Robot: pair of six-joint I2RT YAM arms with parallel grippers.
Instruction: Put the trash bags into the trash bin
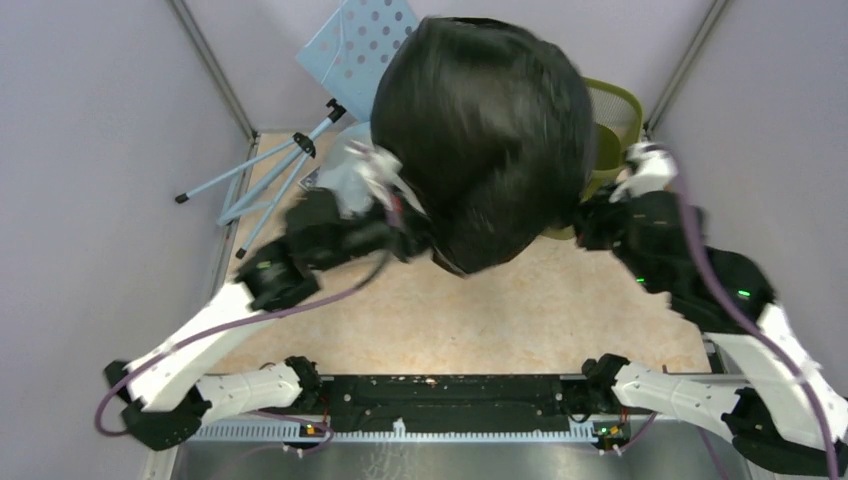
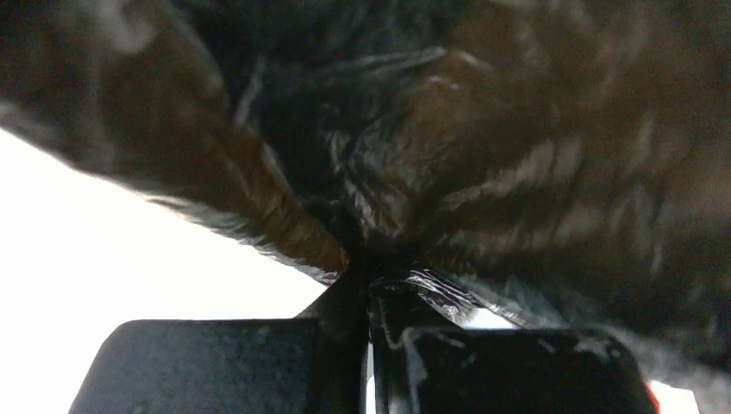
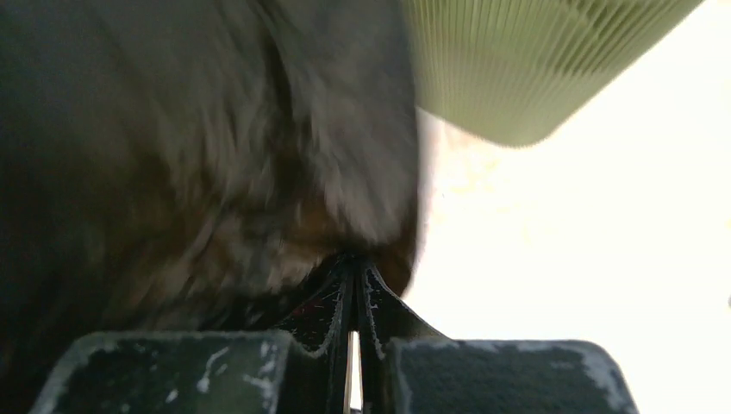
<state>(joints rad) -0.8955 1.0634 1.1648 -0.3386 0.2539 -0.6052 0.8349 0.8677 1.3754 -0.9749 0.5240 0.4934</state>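
A glossy black trash bag (image 1: 485, 135) billows, puffed up and blurred, high over the table between both arms. My left gripper (image 1: 405, 215) is shut on the bag's left edge; in the left wrist view the crinkled black plastic (image 2: 483, 164) is pinched between my closed jaws (image 2: 369, 289). My right gripper (image 1: 590, 215) is shut on the bag's right edge, and the plastic (image 3: 198, 155) fills the right wrist view above my closed jaws (image 3: 353, 263). The olive-green mesh trash bin (image 1: 615, 115) stands at the back right, mostly hidden behind the bag; its wall shows in the right wrist view (image 3: 526, 60).
A pale blue perforated board (image 1: 355, 45) on a light-blue tripod stand (image 1: 270, 175) leans at the back left. Grey walls close in both sides. A beige tabletop (image 1: 470, 320) lies below the bag.
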